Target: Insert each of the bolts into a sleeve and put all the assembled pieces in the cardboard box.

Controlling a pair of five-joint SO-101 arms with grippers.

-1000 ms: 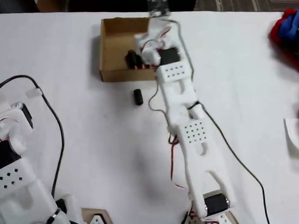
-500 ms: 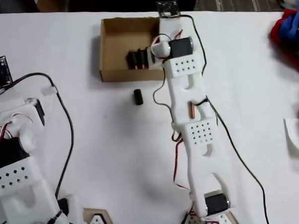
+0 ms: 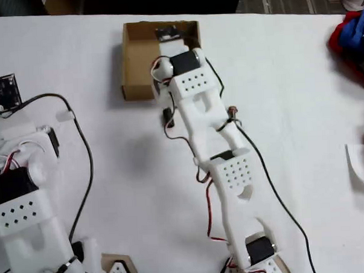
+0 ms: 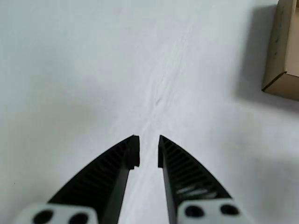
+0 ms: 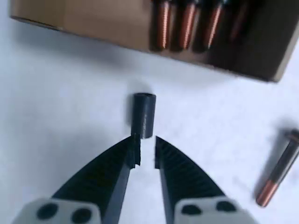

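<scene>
Cardboard box point(image 3: 136, 60) sat open-topped on the white tabletop point(image 3: 300, 77), brown with plain walls. Inside it, against the wall facing the arms, assembled pieces point(image 5: 187, 18) lay side by side: coppery threaded shafts ending in black. Three were clear and a fourth was dim in shadow. One sleeve point(image 5: 144, 115) lay loose on the tabletop just outside that same box wall. It was a short, matte black cylinder lying on its side, with one end towards the box. One bolt point(image 5: 276, 175) lay outside the box too, farther from it than the sleeve and well apart from the sleeve. It had a dark head, and its shank turned copper at the tip. Right tool point(image 5: 144, 151) hung just on the far side of the sleeve from the box, its tips at the sleeve's end. The jaws were a narrow gap apart and held nothing. Left tool point(image 4: 148, 151) was over bare tabletop well away from the box, one box corner at the edge of its view. Its jaws were also narrowly parted and empty.
</scene>
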